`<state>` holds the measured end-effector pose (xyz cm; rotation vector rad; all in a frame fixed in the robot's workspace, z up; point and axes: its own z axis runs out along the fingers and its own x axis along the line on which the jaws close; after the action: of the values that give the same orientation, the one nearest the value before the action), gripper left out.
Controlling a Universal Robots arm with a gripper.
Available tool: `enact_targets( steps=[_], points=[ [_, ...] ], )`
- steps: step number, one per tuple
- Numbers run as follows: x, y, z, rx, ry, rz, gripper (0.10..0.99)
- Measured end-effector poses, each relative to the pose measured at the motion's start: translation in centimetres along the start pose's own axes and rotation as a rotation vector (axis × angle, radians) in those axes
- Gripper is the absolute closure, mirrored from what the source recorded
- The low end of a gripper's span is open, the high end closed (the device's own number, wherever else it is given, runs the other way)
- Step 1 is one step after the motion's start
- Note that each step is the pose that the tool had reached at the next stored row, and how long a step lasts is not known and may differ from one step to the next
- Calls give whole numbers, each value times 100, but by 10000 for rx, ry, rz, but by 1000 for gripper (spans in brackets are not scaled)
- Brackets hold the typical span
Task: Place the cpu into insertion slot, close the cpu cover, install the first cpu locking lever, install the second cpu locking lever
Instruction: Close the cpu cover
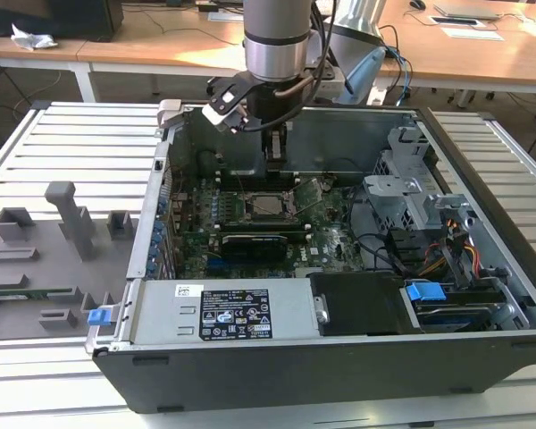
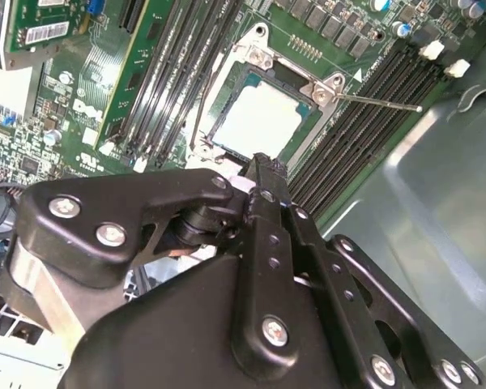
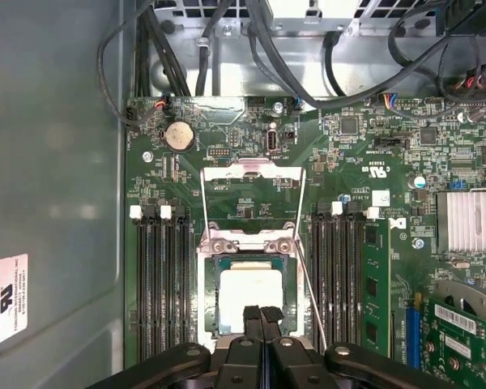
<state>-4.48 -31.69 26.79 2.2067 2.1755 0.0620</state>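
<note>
The cpu (image 3: pixel 249 298) (image 2: pixel 263 117) lies flat in the insertion slot (image 3: pixel 207 301) (image 1: pixel 270 204) on the green board. The cpu cover (image 3: pixel 253 172) is swung open and leans back from its hinge, with the board showing through its cut-out. Two thin wire levers (image 3: pixel 308 275) (image 2: pixel 381 101) stick out free on either side of the socket. My gripper (image 3: pixel 261 311) (image 2: pixel 262 164) (image 1: pixel 275 168) hangs just above the cpu's edge, on the side away from the hinge. Its two black fingers are pressed together and hold nothing.
The open computer case (image 1: pixel 277 357) surrounds the board, its metal walls close by. Black memory slots (image 3: pixel 160 284) flank the socket on both sides. Cables (image 3: pixel 227 57) run beyond the cover. A graphics card (image 1: pixel 255 241) and a drive cage (image 1: pixel 411 192) sit nearby. A grey fixture tray (image 1: pixel 45 259) lies outside.
</note>
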Motion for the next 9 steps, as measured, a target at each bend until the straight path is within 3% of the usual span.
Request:
enact_targets(
  steps=[5,9],
  points=[
    [1,46,2,0,0,2,980],
    [2,126,8,0,1,0,980]
  ],
)
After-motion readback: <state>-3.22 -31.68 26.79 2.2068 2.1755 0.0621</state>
